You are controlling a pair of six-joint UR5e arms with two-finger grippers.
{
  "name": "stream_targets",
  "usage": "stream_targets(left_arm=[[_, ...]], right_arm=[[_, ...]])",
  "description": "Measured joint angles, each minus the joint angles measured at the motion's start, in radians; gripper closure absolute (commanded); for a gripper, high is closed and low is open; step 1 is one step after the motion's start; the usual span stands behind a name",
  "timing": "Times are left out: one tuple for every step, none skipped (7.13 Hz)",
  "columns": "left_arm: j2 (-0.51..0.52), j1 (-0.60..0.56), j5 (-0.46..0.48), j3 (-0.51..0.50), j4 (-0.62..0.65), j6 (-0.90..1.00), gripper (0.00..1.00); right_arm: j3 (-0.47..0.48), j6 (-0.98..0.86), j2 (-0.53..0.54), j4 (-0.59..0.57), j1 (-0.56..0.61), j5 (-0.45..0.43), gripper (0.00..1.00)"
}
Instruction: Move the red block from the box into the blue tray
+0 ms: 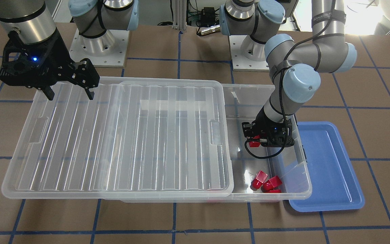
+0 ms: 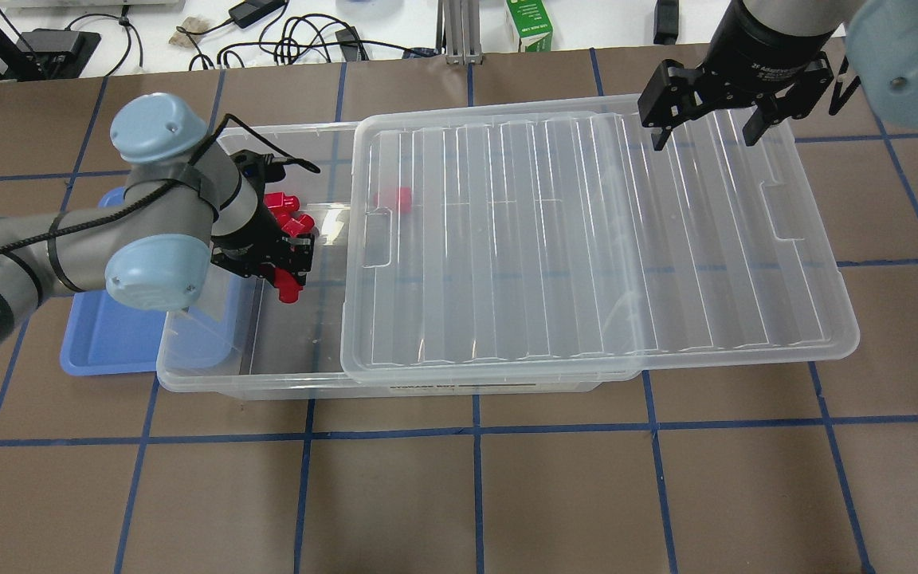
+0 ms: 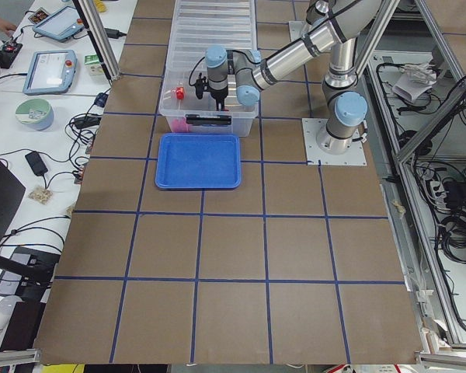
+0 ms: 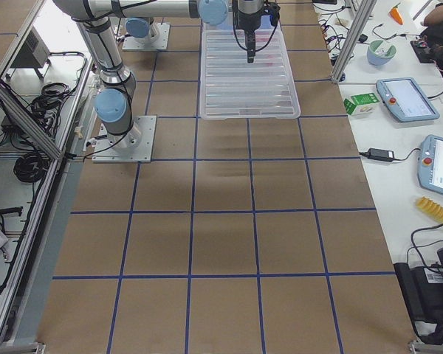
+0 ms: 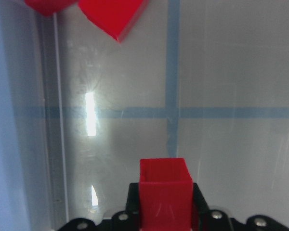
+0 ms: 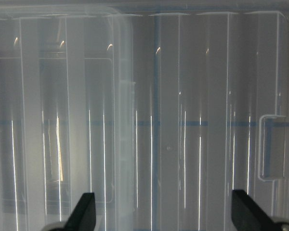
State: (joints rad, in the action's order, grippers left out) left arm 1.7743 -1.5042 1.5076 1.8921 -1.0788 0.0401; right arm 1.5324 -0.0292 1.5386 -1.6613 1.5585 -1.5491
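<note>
My left gripper [image 2: 288,281] is shut on a red block [image 2: 290,292], held over the floor of the clear box [image 2: 268,384] at its uncovered end. The block also shows in the front view [image 1: 254,144] and fills the bottom of the left wrist view [image 5: 164,192]. Several more red blocks [image 1: 266,183] lie in the box's far corner. The blue tray [image 1: 330,169] lies on the table against the box's end, beside the left arm. My right gripper [image 2: 702,134] is open and empty over the far edge of the ribbed lid [image 2: 586,239].
The lid [image 1: 130,135] lies slid sideways, covers most of the box and overhangs its right end. One more red block [image 2: 395,199] shows through the lid. Cables, a green carton [image 2: 528,24] and devices lie beyond the table's far edge.
</note>
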Motion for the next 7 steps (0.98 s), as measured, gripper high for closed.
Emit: stream_targets(left_arm=[[-0.016, 0.002, 0.003, -0.078, -0.101, 0.001, 0.95], [-0.027, 0.015, 0.006, -0.154, -0.190, 0.008, 0.95], [-0.032, 0.053, 0.011, -0.209, -0.252, 0.034, 0.95], [-0.035, 0.121, 0.013, -0.237, -0.289, 0.098, 0.95], [-0.030, 0.199, 0.012, -0.242, -0.304, 0.191, 0.95], [-0.016, 0.272, 0.010, -0.240, -0.304, 0.293, 0.95], [0.008, 0.325, 0.009, -0.233, -0.282, 0.382, 0.95]], right_arm=[[0.000, 0.000, 0.000, 0.000, 0.000, 0.000, 0.00], [0.000, 0.000, 0.000, 0.000, 0.000, 0.000, 0.00], [0.000, 0.000, 0.000, 0.000, 0.000, 0.000, 0.00], [0.000, 0.000, 0.000, 0.000, 0.000, 0.000, 0.00], [0.000, 0.000, 0.000, 0.000, 0.000, 0.000, 0.00], [0.000, -0.001, 0.000, 0.000, 0.000, -0.001, 0.00], [0.000, -0.005, -0.001, 0.000, -0.002, -0.001, 0.00]])
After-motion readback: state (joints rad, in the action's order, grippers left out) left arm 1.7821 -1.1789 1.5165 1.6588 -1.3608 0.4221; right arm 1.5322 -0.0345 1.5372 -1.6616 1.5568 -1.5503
